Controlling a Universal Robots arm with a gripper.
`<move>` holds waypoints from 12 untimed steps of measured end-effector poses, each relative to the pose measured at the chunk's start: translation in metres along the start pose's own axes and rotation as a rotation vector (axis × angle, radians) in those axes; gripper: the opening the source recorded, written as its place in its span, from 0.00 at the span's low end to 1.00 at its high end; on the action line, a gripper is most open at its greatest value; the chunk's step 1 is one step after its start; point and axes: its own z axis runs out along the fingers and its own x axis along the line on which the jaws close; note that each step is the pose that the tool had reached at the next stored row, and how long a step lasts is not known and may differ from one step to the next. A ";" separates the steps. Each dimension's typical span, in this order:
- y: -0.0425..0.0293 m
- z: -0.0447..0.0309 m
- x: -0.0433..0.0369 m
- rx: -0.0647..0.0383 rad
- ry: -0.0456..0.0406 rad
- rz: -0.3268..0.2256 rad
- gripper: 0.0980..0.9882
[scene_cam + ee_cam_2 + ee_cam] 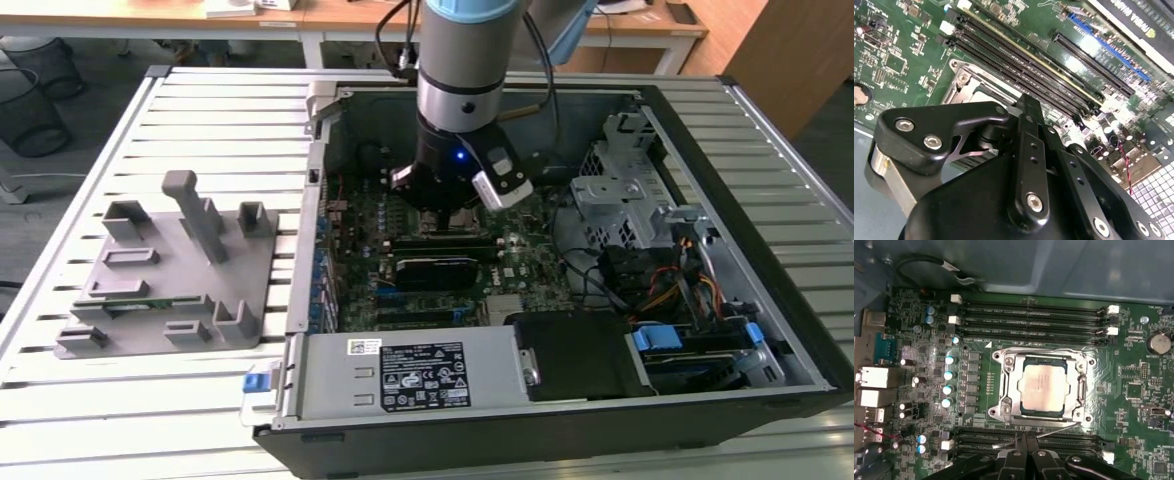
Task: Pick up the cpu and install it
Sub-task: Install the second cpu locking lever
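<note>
Cpu [1043, 388] lies flat in the motherboard socket [1006, 390] in the first wrist view, metal top facing up, its edges square with the socket frame; being square, it has no clear long axis, and no writing on it can be made out. Gripper [1027, 440] hangs just beside the socket over the memory slots [1029, 315], fingers [1032, 444] clenched together and holding nothing.

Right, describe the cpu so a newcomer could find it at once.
Start at the open computer case on the slatted table, then find the green motherboard inside. Between the banks of long black memory slots sits a metal socket frame, and the cpu lies inside it: the one flat, silver-grey square there.
</note>
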 end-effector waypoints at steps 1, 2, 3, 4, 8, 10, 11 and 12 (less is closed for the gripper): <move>-0.0013 0.0001 0.0001 -0.011 -0.0002 0.000 0.01; -0.0028 0.0002 0.0002 -0.020 -0.0005 0.000 0.01; -0.0043 0.0002 0.0002 -0.026 -0.0008 0.000 0.01; -0.0058 0.0003 0.0003 -0.030 -0.0010 0.000 0.01; -0.0132 0.0004 0.0010 -0.042 -0.0015 0.000 0.01; -0.0150 0.0006 0.0021 -0.050 -0.0020 0.000 0.01; -0.0155 0.0008 0.0029 -0.054 -0.0022 0.000 0.01; -0.0157 0.0010 0.0040 -0.057 -0.0022 0.000 0.01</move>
